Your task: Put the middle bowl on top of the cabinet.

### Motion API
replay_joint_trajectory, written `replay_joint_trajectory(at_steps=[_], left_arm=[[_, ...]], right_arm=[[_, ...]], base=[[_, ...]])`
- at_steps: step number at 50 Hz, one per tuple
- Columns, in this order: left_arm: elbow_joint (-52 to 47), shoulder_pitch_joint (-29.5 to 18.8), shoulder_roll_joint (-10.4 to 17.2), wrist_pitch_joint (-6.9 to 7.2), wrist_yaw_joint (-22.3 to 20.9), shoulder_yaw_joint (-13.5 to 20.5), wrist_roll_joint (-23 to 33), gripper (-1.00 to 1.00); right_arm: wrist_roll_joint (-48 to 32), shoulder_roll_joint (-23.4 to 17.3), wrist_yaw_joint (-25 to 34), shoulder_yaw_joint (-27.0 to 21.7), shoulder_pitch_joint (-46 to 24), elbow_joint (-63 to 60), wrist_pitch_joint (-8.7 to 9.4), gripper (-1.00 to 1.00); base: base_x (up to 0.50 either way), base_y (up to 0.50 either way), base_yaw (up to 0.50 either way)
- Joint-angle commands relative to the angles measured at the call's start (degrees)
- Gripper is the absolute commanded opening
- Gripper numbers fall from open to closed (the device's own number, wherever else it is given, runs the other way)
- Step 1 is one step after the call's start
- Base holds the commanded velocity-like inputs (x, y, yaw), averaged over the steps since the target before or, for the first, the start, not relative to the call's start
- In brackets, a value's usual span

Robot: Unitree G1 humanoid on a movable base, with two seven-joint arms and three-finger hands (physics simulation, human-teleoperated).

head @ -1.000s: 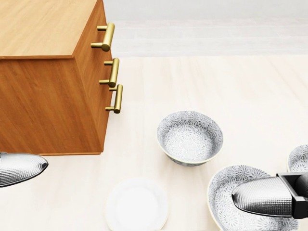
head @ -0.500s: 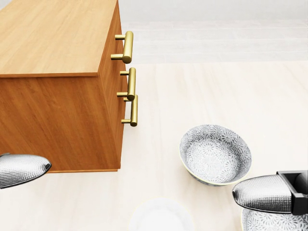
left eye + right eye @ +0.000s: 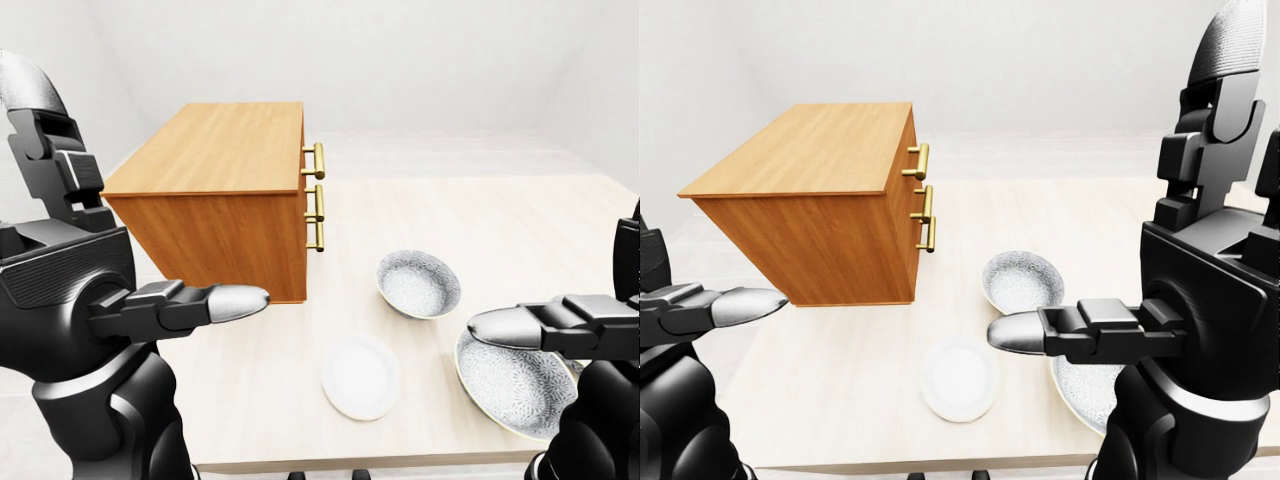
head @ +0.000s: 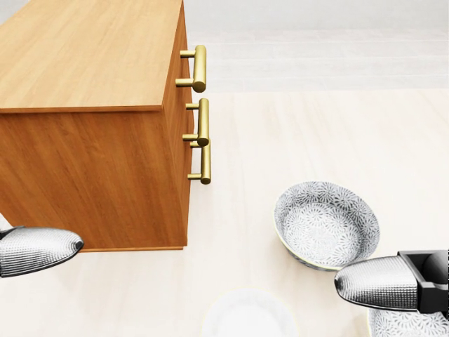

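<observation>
— Wooden cabinet (image 3: pixel 225 195) as landmark: where is the middle bowl (image 3: pixel 510 382) found?
— Right of it on the table (image 3: pixel 250 380), upright, rim upward, round, no long axis.
— The hands?
— Left hand (image 3: pixel 175 305) and right hand (image 3: pixel 535 325) are extended, fingers straight, nothing held.

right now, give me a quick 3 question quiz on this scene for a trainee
1. True or false: a bowl already sits on top of the cabinet.
2. Multiple choice: in the left-eye view, the white plate lies (a) on the cabinet, (b) on the table below the small bowl, (c) inside the large bowl.
3. Fill in: the cabinet has ___ brass handles on its drawer side.

Key
1. False: its top is bare wood.
2. b
3. three

Neither the left hand nor the right hand holds anything; both point out over the table with fingers straight.
</observation>
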Motion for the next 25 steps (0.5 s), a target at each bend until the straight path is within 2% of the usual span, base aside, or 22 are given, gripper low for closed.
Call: replay_joint_trajectory(at_steps=[1, 2, 8, 9, 18, 25], left_arm=[[0.41, 0.87, -0.26, 0.00, -0.39, -0.26, 0.38, 1.00], [0.18, 0.60, -0.24, 0.00, -0.29, -0.38, 0.42, 1.00], [0.17, 0.27, -0.29, 0.00, -0.28, -0.51, 0.57, 1.00], [0.30, 0.31, -0.30, 0.00, -0.36, -0.37, 0.54, 1.00], [-0.62, 0.01, -0.39, 0.00, -0.54, -0.03, -0.12, 1.00], [-0.33, -0.47, -0.06, 0.00, -0.49, -0.48, 0.27, 1.00]], right_arm=[[-0.07, 0.53, 0.78, 0.23, 0.99, 0.08, 0.00, 1.00], [1.63, 1.13, 1.78, -0.20, 0.56, -0.71, 0.00, 1.00], [0.50, 0.90, 0.65, 0.74, 1.28, 0.11, 0.00, 1.00], [2.24, 1.83, 1.57, 0.43, 1.40, -0.03, 0.00, 1.00], [2.07, 0.45, 2.77, 0.04, 4.03, -0.44, 0.00, 1.00], [0.55, 0.52, 5.91, -4.25, 7.67, 1.04, 0.00, 1.00]], base=[[0.00, 0.00, 0.00], [0.32, 0.00, 0.00], [0.49, 0.00, 0.00], [0.00, 0.00, 0.00], [0.00, 0.00, 0.00], [0.00, 0.00, 0.00]])
